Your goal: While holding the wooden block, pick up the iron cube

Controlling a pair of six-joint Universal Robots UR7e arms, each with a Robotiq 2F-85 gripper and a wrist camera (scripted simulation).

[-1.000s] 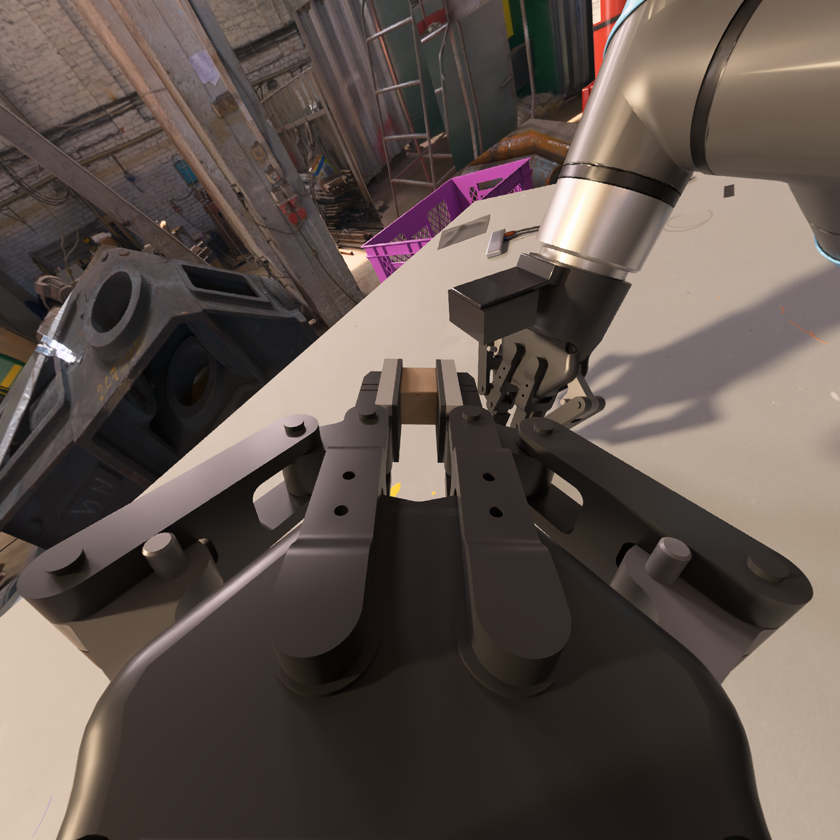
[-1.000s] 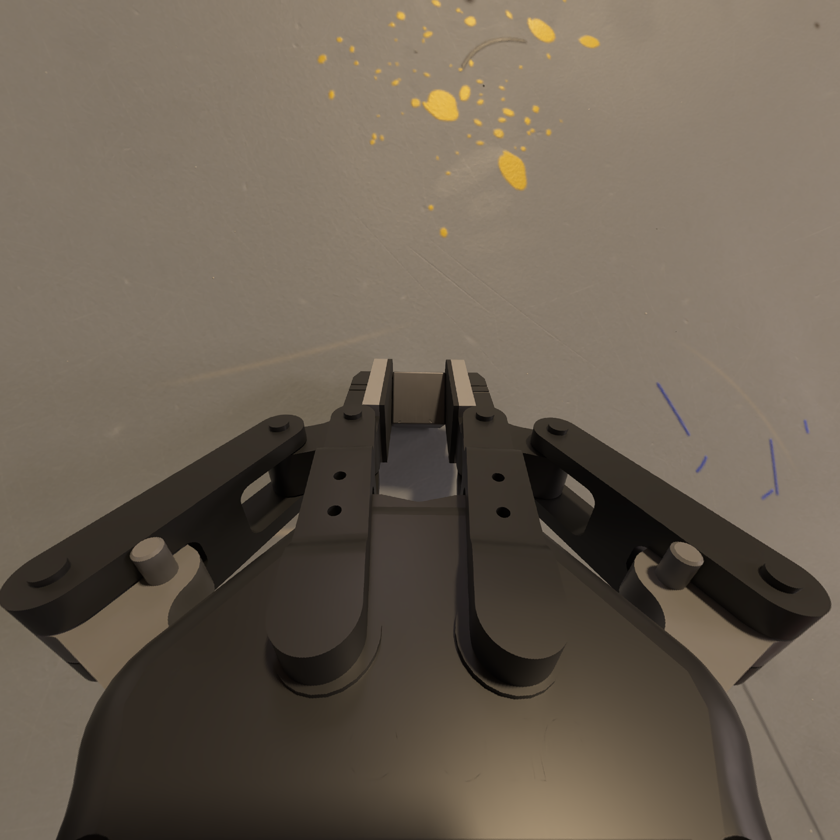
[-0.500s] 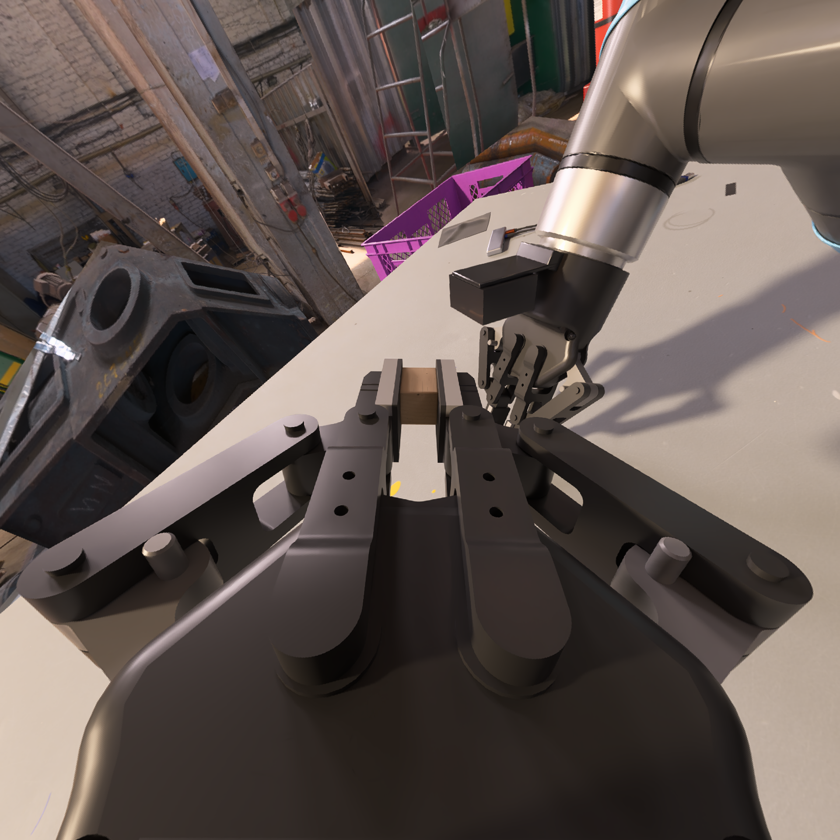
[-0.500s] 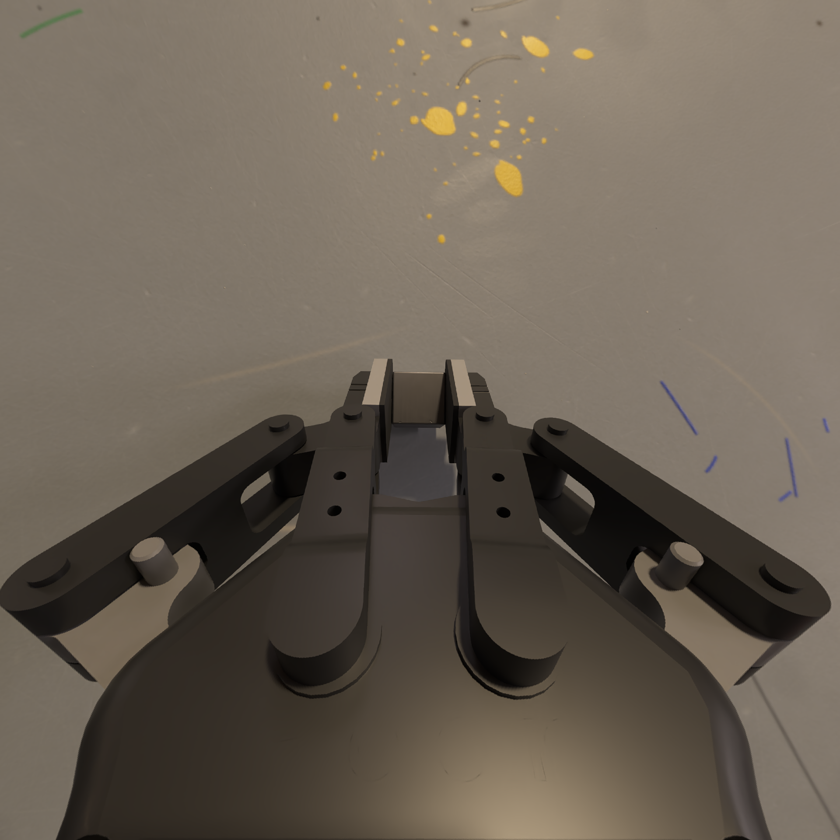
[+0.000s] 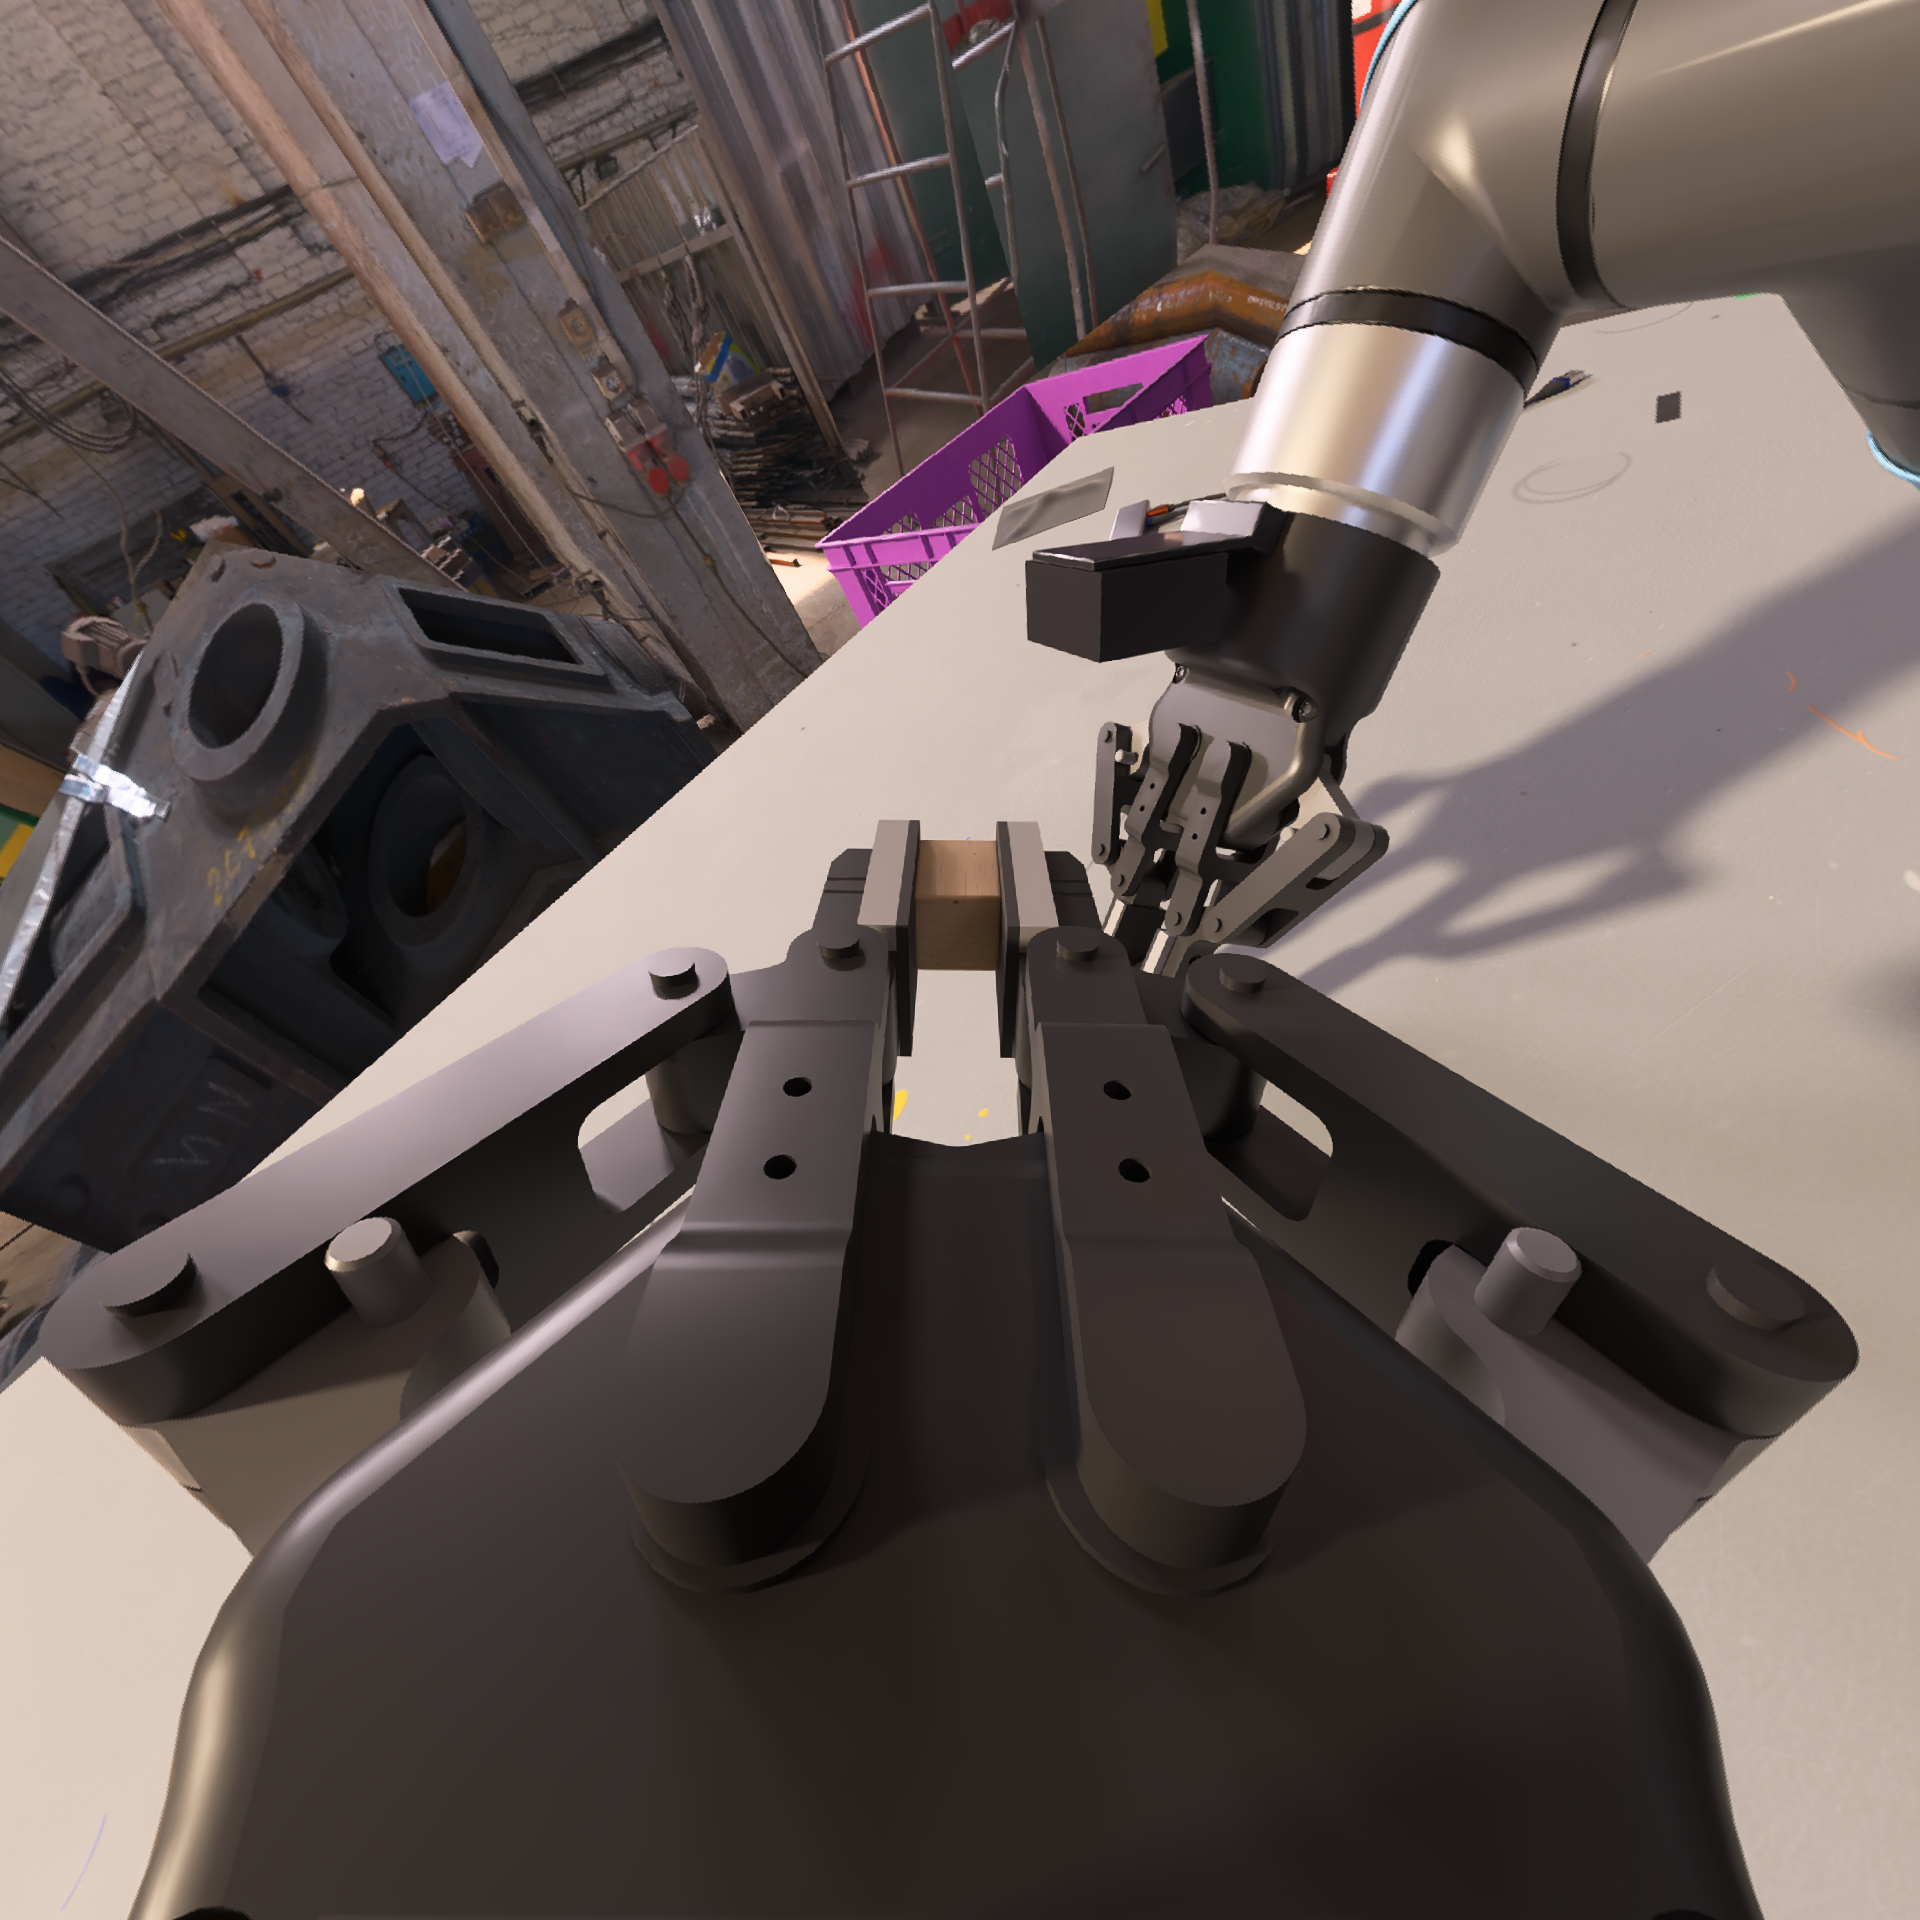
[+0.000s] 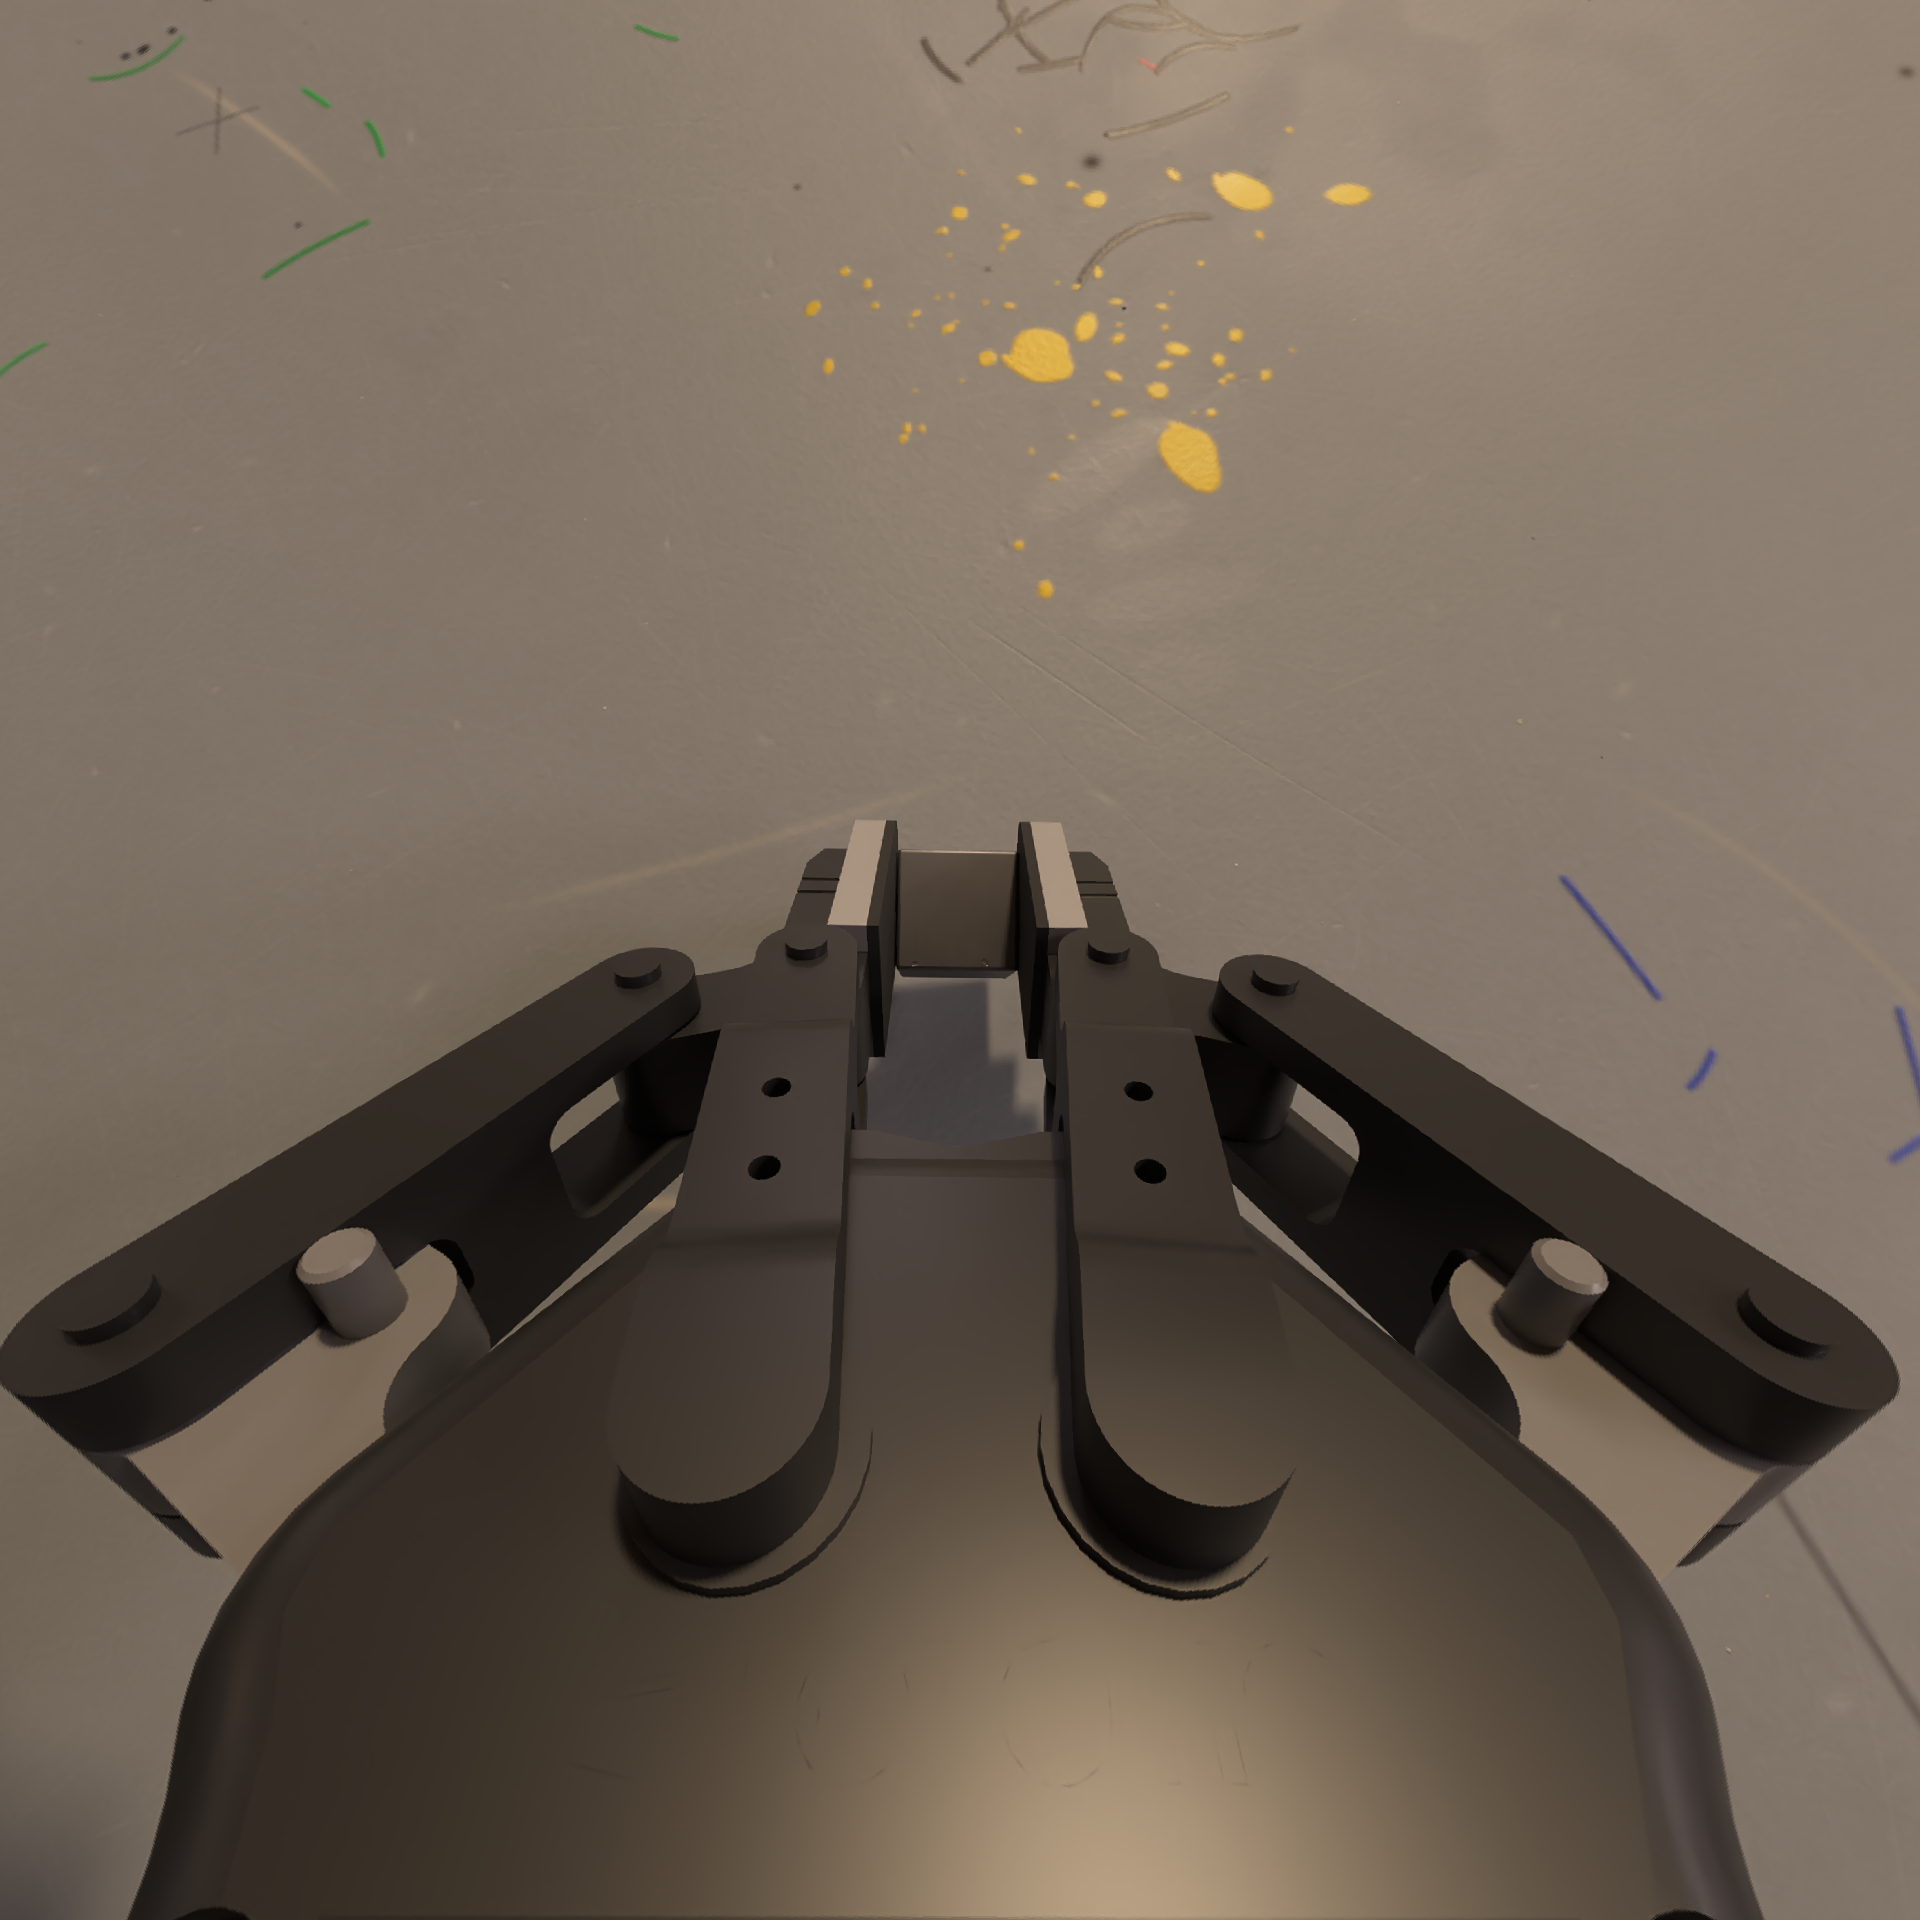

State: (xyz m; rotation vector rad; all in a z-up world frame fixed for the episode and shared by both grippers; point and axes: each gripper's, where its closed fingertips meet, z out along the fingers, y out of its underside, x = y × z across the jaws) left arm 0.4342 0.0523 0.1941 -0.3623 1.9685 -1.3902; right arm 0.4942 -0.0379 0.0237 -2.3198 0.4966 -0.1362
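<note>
Landmark: yellow paint splatter (image 6: 1184, 457) on the table (image 6: 416, 623). Left gripper (image 5: 958, 883) was closed down to block width on the wooden block (image 5: 956, 904), held clear above the table. Right gripper (image 6: 958, 883), just right of it, was clamped somewhat wider on the iron cube (image 6: 954, 909), short of the splatter and apparently off the table. Step judged: lift underway. Next: raise further, both grips firm.

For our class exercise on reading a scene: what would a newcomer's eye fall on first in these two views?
First, the pale wooden block clamped at the left gripper fingertips, mid-frame. Next, the iron cube pinched in the right gripper, above a grey table spattered with yellow paint. Then the purple crate beyond the table's far edge.
</note>
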